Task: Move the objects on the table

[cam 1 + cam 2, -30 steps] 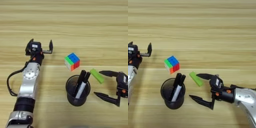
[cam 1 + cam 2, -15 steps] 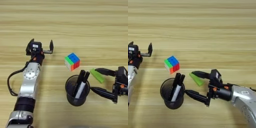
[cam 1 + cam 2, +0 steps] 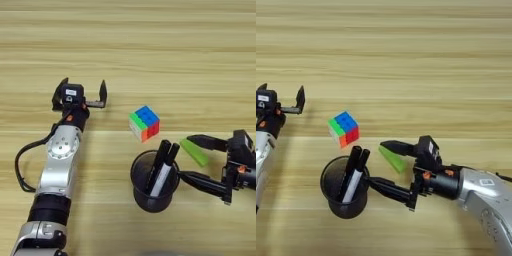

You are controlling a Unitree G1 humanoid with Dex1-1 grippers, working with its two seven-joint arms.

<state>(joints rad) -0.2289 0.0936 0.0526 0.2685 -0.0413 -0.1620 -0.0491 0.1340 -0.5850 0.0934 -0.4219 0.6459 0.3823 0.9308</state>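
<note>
Now sitting beneath spread black fingers: green block (image 3: 393, 158), flat on the table (image 3: 150, 50), just right of the mesh pen cup (image 3: 154, 182) holding markers. Closing in leftward over the last second, right end effector (image 3: 383, 165) wide open, above the block, probably preparing a grasp. Lying untouched above the cup: puzzle cube (image 3: 144, 123). Hanging idle far left, left end effector (image 3: 80, 93), fingers wide apart, empty.

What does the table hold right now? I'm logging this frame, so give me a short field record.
surface: wood-grain table
puzzle cube: between the two arms, beyond the pen cup
pen cup: black mesh, upright, markers inside
green block: flat, right of the cup
right gripper: open, upper finger over the green block, lower finger tip at the cup wall
left gripper: open, empty, left of the cube
</note>
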